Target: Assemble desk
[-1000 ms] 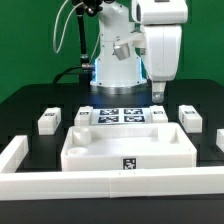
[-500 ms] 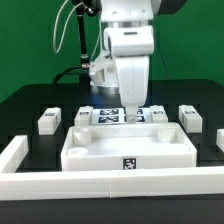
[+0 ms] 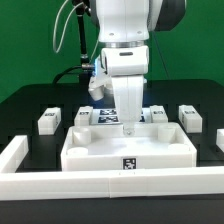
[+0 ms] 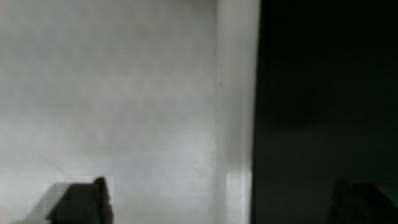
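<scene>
Hand [image 3: 127, 127] hangs open over the tabletop panel [image 3: 90, 157] on a black table [image 3: 28, 102], green wall [image 3: 30, 40] behind.

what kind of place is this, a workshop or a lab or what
Most likely a robotics lab test bench, not a workshop: a white robot arm stands over a black table, a marker board with printed tags lies on it, and a plain green backdrop fills the rear.

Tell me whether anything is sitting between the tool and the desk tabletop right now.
Nothing visible does. The open tool straddles the rear rim of the tabletop with nothing between them. The legs lie off to either side, and the marker board lies behind the panel.
</scene>
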Tool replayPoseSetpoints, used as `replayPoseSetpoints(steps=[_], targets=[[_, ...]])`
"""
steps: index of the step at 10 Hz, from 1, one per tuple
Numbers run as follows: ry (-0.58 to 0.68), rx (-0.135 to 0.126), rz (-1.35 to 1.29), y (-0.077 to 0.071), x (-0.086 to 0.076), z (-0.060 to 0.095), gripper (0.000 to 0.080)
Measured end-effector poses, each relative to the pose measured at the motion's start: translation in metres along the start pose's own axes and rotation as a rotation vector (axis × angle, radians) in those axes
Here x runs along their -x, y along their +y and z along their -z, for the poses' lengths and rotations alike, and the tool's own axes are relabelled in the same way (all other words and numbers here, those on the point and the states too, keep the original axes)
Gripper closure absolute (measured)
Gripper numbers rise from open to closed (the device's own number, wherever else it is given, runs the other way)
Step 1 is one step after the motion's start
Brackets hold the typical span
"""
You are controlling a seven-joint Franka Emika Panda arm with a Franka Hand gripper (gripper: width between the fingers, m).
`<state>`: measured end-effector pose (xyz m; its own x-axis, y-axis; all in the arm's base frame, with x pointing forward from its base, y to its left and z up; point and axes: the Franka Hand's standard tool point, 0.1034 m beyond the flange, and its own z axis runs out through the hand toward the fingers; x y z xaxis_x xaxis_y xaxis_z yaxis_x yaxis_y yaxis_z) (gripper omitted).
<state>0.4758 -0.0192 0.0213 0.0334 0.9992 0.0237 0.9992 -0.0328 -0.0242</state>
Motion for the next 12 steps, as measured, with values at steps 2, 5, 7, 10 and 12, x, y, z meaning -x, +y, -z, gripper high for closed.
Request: replayPoseSetpoints(steps=[2,5,7,10,12], targets=[[0.000,-0.001,0.000,0.000,0.000,0.000,0.0501],[0.000,-0.001,0.000,-0.001,0.000,-0.001,0.0746],[0.000,-0.001,0.000,0.000,0.000,-0.001,0.0746],[0.000,-0.001,0.000,-0.001,0.000,-0.001,0.0746],[0.004,0.009,-0.051,0.010,-0.013,-0.001,0.0746]])
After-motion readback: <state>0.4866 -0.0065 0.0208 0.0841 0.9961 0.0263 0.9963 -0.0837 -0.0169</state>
